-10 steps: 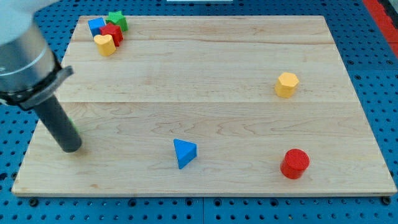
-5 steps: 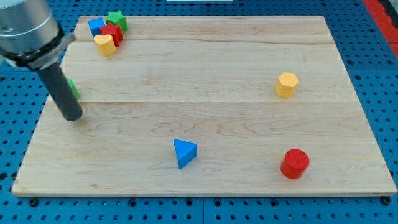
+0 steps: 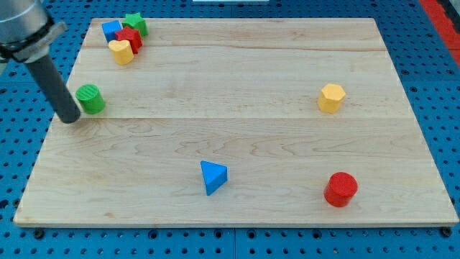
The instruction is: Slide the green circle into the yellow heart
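The green circle (image 3: 90, 98) stands on the wooden board near the view's left edge. The yellow heart (image 3: 121, 51) lies at the view's top left, above and a little right of the green circle, touching a red block (image 3: 130, 38). My tip (image 3: 70, 119) rests on the board just left of and slightly below the green circle, close to it or touching it. The dark rod rises from the tip toward the view's top left corner.
A blue block (image 3: 111, 30) and a green star (image 3: 134, 24) crowd the red block at the top left. A yellow hexagon (image 3: 331, 98) sits at the right, a blue triangle (image 3: 213, 177) at bottom centre, a red circle (image 3: 341, 189) at bottom right.
My tip has moved up the view along the board's left side. The green circle, earlier hidden behind the rod, now shows in full to the tip's right, higher up.
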Controlling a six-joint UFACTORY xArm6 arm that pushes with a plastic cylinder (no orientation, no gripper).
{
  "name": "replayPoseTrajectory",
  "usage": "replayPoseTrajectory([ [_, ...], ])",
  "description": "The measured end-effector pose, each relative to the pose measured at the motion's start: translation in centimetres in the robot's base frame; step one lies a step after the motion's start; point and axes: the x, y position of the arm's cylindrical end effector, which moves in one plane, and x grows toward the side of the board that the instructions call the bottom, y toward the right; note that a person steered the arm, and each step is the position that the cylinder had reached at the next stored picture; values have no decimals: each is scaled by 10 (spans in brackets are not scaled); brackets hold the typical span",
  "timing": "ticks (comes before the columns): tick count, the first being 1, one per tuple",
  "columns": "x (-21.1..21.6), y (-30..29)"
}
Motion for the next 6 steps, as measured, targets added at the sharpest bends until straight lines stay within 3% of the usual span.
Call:
replayPoseTrajectory([
  [1,-21,32],
  [2,-47,25],
  [3,-19,1],
  [4,-24,-28],
  [6,-90,2],
])
